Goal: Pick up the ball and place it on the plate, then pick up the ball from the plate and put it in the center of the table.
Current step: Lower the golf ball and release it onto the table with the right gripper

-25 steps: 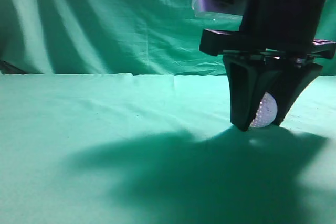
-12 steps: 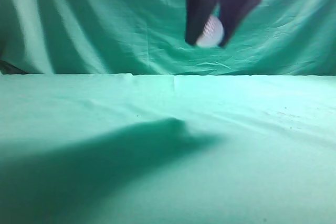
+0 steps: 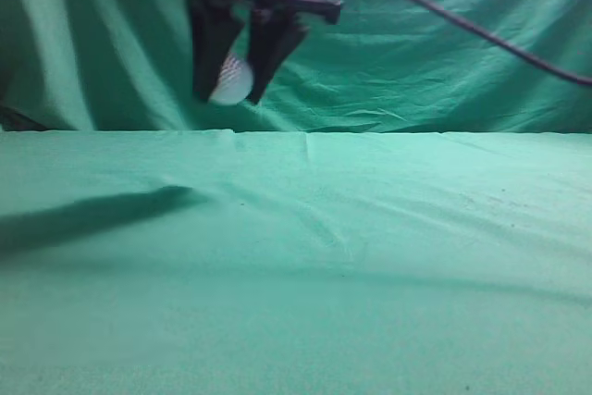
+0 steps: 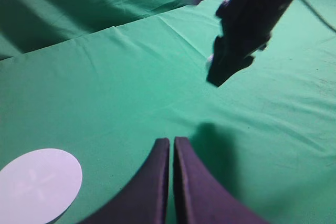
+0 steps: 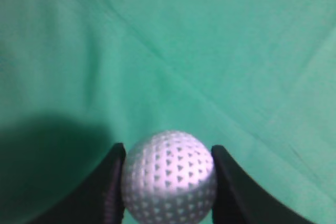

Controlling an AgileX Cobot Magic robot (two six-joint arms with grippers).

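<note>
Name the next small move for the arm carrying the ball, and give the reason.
Probably carry on leftward, then lower over the plate. The right gripper holds the ball high above the table, and the plate lies bare.

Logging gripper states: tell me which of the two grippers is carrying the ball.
The right gripper: it is shut on the ball and holds it above the table. The left gripper is shut on nothing, low near the plate.
</note>
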